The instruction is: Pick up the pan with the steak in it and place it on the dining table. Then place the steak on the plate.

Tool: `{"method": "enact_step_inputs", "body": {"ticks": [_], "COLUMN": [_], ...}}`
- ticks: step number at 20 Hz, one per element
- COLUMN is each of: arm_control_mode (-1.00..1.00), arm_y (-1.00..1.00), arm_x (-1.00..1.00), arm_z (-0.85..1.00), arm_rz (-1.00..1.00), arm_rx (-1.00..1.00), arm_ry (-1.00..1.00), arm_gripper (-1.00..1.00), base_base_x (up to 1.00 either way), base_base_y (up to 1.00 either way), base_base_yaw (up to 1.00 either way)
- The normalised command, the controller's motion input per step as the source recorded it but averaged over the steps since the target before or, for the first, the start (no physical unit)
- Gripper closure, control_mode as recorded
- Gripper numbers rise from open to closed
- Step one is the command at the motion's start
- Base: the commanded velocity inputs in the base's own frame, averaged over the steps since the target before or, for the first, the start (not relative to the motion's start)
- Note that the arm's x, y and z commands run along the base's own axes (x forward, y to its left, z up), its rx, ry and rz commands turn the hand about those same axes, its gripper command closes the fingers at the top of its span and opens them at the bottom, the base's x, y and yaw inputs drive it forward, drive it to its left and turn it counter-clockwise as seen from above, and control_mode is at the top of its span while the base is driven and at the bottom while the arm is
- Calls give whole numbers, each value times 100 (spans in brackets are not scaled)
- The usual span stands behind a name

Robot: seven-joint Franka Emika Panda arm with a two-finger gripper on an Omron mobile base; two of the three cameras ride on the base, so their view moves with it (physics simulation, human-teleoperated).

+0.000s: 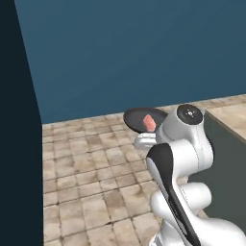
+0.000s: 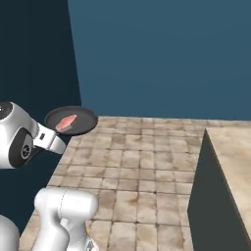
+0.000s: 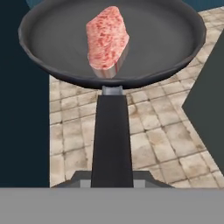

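In the hand view the gripper [image 3: 112, 183] is clamped on the near end of the long black handle of the pan [image 3: 57, 48], with dark finger parts visible on both sides of the handle at the bottom edge. Beyond the grip, the pan is carried in the air above the tiled floor [image 3: 148, 140], touching nothing else. The steak [image 3: 107, 41] lies inside the pan, slightly toward the handle side of centre and clear of the rim. In the right base view the pan [image 2: 81, 125] sits out past the white arm, well apart from the dining table [image 2: 230, 147], with open floor between them. The table's near corner and dark side panel face the pan. Beyond the pan stands a blue wall [image 2: 166, 54]; a dark panel [image 1: 19, 120] rises on the pan's far side from the table.
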Motion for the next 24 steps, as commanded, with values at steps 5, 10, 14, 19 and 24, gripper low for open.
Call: {"method": "enact_step_inputs", "body": {"ticks": [5,10,14,19,24], "arm_control_mode": [100,100,100,100,100], "arm_y": [0,0,0,0,0], "arm_x": [0,0,0,0,0], "arm_z": [0,0,0,0,0], "arm_rz": [0,0,0,0,0], "arm_rx": [0,0,0,0,0], "arm_ry": [0,0,0,0,0], "arm_gripper": [100,100,100,100,100], "base_base_x": [100,100,100,100,100], "base_base_y": [37,37,37,37,36], "base_base_yaw": [-8,-8,-8,-8,-9]}}
